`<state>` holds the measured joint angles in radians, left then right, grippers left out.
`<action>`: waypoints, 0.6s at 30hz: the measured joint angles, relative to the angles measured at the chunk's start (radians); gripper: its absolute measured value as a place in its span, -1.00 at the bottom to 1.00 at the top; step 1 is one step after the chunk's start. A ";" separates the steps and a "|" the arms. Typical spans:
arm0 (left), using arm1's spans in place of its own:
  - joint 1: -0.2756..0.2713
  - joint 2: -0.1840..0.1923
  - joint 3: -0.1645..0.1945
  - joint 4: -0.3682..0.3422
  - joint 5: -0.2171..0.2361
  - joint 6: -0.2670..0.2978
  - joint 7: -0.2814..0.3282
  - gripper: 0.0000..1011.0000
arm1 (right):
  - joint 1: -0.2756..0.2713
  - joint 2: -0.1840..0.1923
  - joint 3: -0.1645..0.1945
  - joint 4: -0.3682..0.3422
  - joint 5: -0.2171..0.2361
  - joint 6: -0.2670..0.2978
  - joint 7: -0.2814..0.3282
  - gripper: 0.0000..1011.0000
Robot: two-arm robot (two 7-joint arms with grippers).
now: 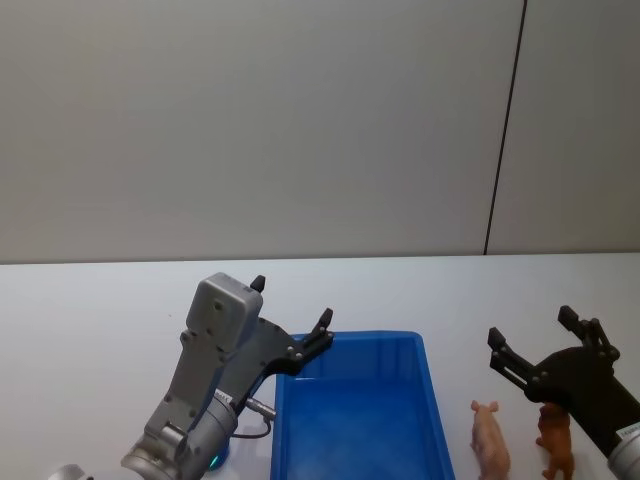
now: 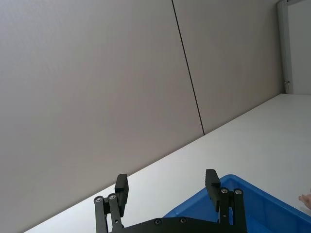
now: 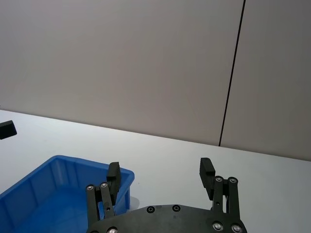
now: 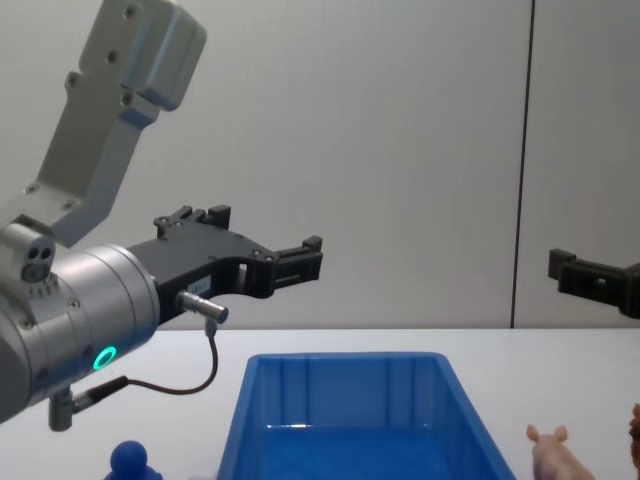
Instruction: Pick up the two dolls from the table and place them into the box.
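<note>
Dolls, where are they? asks one.

Near us, on the white table [image 1: 100,320], says the other. The pink pig doll [image 1: 490,440] lies just to the right of the box [image 1: 390,337]. The brown doll [image 1: 556,442] stands right of the pig, very close to it. A little blue doll [image 4: 132,460] is on the near left, on the other side of the box.

Is anything in the box?

Not that I can see. The part of the blue floor I can see is bare. So I think no doll has been picked up yet. This looks like the very start.

What are the grippers doing?

The right gripper [image 1: 530,325] is up in the air, a bit farther back than the pig and the brown doll. Its fingers are wide apart and hold nothing. The left gripper [image 1: 291,301] is up by the far left corner of the box. Its fingers are apart too, and it has nothing in them. Behind it all is the plain grey wall [image 1: 250,120].

What comes next, do you think?

I think the right gripper should go down over the pig or the brown doll, put one finger on each side, and squeeze. The two are close, so it must take care not to bump the other one.
</note>
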<state>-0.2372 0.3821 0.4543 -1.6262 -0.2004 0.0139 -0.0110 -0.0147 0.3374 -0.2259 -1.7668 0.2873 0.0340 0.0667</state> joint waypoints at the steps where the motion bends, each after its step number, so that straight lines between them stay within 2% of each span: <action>1: 0.000 0.000 0.000 0.000 0.000 0.000 0.000 0.98 | 0.000 0.000 0.000 0.000 0.000 0.000 0.000 0.98; 18: 0.000 0.000 0.000 0.000 0.000 0.000 0.000 0.98 | 0.000 0.000 0.000 0.000 0.000 0.000 0.000 0.98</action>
<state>-0.2372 0.3821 0.4543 -1.6262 -0.2004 0.0139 -0.0109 -0.0147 0.3374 -0.2258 -1.7667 0.2873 0.0340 0.0668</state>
